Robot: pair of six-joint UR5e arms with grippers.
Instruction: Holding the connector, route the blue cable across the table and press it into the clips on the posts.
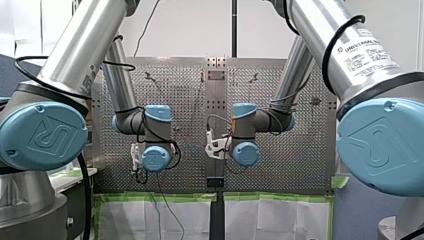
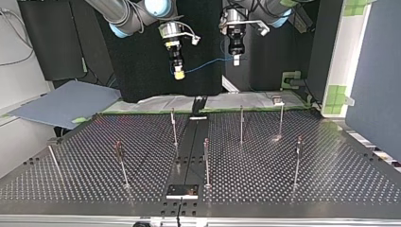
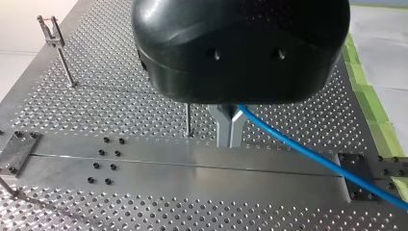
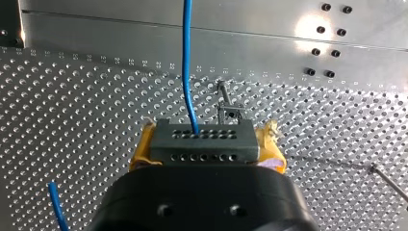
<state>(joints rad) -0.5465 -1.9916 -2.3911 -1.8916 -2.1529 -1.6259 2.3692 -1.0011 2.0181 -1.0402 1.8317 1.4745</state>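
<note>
Light falls from overhead, even and fairly bright on the perforated table (image 1: 190,90), whose holes give off a rainbow sheen in the front view. In the top view the table reads darker, with pale glare along its far edge and a bright spot at the foot of a post (image 2: 281,120) near that edge; beyond the table the backdrop is black. In the right wrist view a hot glare patch sits on the table's centre strip (image 4: 308,33), and posts throw thin, faint shadows across the holes. Above the table, the black housing of my left gripper (image 3: 229,139) takes only a dull sheen.
</note>
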